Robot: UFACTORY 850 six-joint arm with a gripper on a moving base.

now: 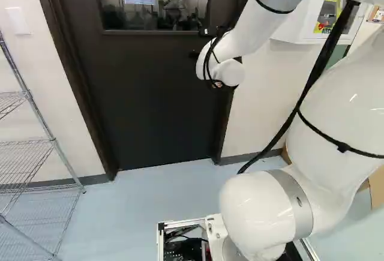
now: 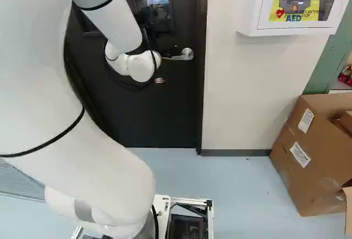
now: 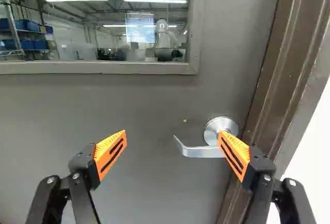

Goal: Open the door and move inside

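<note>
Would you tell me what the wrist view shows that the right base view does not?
Only the wrist view shows both open fingers and the blue bins seen in the window.

Only the right base view shows the floor, the cardboard box and the wall cabinet.

Both show the door, its window and its handle.

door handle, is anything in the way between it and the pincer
Nothing visible stands between the open pincer and the door handle; in the wrist view only one orange pad overlaps the handle's round base.
</note>
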